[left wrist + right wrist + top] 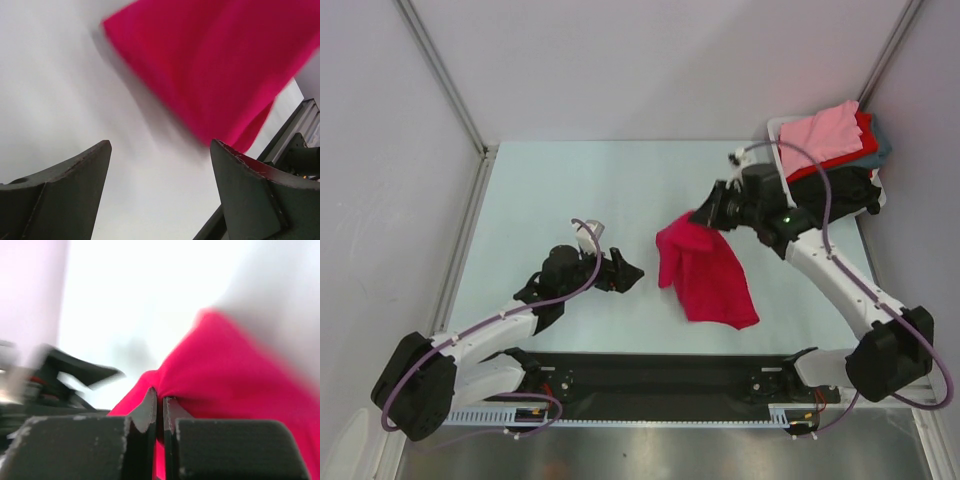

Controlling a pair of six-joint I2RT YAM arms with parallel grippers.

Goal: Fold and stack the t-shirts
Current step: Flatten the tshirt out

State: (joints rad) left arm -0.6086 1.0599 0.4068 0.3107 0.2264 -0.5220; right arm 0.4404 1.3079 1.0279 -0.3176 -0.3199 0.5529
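I am clamping my right pincer [161,400] together on a bunched edge of the crimson t-shirt [705,275], with a small fold of cloth caught between the two fingers. My left pincer [625,272] is standing apart and holding nothing, low over the desk [570,190] and pointing toward the shirt.

To do this step well, I am thinking the pinched edge needs to go high enough for the cloth to hang free and untwist. Then my left pincer should be taking a second point on the same edge, a shoulder or a hem corner, so the shirt can be spread flat between two grips before any fold. One thin pinch on a bunch is risky, since soft cloth may be slipping out or twisting.

The shirt's upper end is gathered at my right pincer, and the rest is trailing toward the near edge, crumpled on the desk between the two arms. It is lying near my left pincer, to its right, not touching it. The pile of other t-shirts [830,140], light pink on top, is sitting at the far right corner behind my right pincer, apart from the crimson one
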